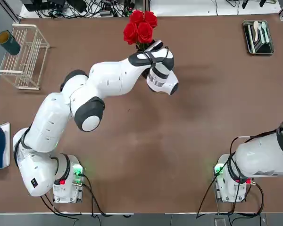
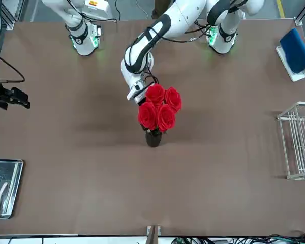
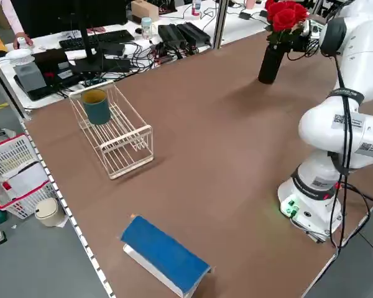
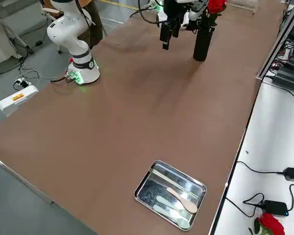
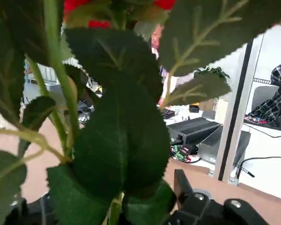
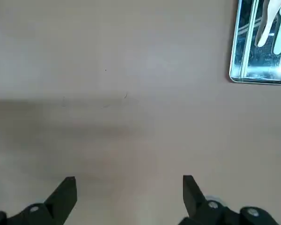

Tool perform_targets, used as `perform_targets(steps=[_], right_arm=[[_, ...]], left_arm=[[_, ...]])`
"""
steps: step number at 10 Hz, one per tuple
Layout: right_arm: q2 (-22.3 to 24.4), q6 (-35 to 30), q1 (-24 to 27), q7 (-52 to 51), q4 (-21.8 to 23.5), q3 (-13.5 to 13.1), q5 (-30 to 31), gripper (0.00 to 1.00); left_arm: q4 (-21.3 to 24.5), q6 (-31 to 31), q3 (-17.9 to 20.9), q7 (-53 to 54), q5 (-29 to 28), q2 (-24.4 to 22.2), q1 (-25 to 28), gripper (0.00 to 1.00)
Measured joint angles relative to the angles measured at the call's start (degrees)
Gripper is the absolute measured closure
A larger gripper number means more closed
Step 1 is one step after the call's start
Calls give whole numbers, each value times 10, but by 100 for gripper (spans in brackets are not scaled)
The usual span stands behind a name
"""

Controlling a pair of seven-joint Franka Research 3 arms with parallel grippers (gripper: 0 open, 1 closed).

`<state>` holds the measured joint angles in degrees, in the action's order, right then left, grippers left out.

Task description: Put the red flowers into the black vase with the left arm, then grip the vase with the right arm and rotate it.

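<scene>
The red flowers [image 1: 140, 27] [image 2: 159, 108] stand upright with their stems down in the black vase [image 2: 153, 138] [image 3: 270, 62] [image 4: 202, 44], at the far middle of the table. My left gripper [image 2: 141, 96] sits right beside the bunch at stem height. In the left wrist view green leaves [image 5: 122, 140] fill the picture and the fingers [image 5: 181, 182] stand wide apart on either side of the stems, so the left gripper [image 5: 103, 206] is open. My right gripper [image 6: 129, 183] [image 2: 15, 96] hangs open over bare table far to the robot's right, well away from the vase.
A white wire rack [image 1: 28, 56] with a dark green cup [image 1: 8, 42] stands at the far left. A metal tray [image 1: 258, 36] [image 6: 260, 47] with utensils lies at the far right corner. A blue book [image 3: 165, 254] lies at the left edge.
</scene>
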<state>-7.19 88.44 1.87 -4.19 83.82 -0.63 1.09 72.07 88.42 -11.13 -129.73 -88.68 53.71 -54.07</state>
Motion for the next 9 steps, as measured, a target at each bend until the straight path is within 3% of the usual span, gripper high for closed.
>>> perform_targets(steps=[9], right_arm=[[0,-1,0,0,0,0,0,0]], left_arm=[[0,19,6,-10,0,1,0,18]])
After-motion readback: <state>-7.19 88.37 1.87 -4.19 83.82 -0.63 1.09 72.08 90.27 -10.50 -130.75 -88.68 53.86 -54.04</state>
